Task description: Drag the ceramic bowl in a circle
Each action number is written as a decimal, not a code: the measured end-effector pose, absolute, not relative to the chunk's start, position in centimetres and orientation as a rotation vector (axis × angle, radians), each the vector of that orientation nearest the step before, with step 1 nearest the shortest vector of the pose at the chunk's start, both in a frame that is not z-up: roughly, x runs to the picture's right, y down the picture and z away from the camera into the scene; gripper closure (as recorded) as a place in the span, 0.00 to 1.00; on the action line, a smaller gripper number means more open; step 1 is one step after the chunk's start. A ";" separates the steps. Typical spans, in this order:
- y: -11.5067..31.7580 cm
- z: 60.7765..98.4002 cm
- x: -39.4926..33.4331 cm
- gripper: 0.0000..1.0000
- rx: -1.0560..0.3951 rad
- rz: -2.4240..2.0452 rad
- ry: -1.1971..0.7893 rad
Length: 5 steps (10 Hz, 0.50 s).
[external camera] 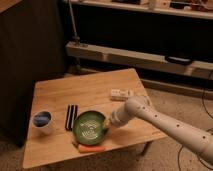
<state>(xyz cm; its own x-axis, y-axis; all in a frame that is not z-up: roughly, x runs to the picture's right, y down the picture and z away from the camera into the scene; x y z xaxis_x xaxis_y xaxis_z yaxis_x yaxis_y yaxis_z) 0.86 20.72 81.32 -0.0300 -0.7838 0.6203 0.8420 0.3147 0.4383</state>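
Nearest the front edge of the wooden table (50, 152), an orange carrot-like piece (91, 148) lies just in front of the ceramic bowl (88, 128). The bowl sits at the table's front middle with the gripper (107, 122) set at its right rim, though whether that rim is pinched cannot be told. For a clean circle, the sweep is best made small and slow, so that the orange piece, the black bars (72, 117) just left, the white cup (42, 120) and the flat white device (122, 93) farther back are not struck.
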 end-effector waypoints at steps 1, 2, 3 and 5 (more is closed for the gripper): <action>20.7 81.4 1.0 0.67 -0.083 -1.299 -0.926; 20.7 81.7 1.0 0.67 -0.097 -1.302 -0.915; 20.6 81.9 1.0 0.67 -0.105 -1.305 -0.907; 20.2 82.2 1.1 0.67 -0.120 -1.308 -0.893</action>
